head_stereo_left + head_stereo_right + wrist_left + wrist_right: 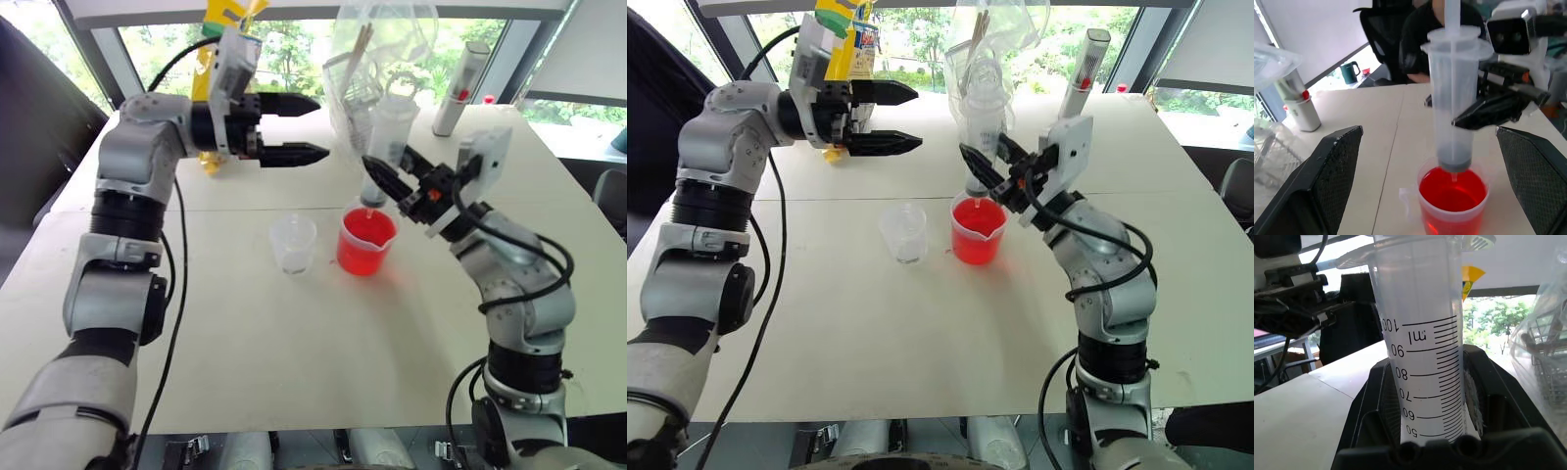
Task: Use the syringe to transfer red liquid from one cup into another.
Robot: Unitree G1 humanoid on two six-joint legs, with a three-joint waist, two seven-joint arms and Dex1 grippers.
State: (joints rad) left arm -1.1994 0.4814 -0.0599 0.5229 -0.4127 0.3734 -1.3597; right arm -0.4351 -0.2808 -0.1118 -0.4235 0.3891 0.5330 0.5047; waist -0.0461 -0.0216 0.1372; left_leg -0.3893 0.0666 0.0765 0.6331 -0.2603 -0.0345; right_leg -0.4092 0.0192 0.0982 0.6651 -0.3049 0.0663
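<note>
We see our right hand (390, 182) clamped on the syringe (385, 147), its two black fingers closed around the lower part of the thick clear barrel. In the right wrist view the printed graduation lines sit between the fingers, and the barrel looks empty. The syringe stands nearly upright, its narrow tip pointing down just over the red liquid (365, 233); we cannot tell whether the tip touches it. The plunger's dark seal sits at the bottom of the barrel in the left wrist view.

The red liquid fills much of the spouted beaker (366, 242), which stands near the middle of the pale surface (294, 343). The small plain cup (293, 243) stands just beside the beaker at its 9 o'clock, apart from it.

Our left hand (309, 127) hangs in the air at about 10 o'clock from the beaker, fingers spread wide and holding nothing, pointing across toward the syringe.

Beyond the syringe, at 12 o'clock, a clear plastic bag (377, 59) holds assorted items, and a white-grey capped tube (460, 88) stands at about 1 o'clock.
</note>
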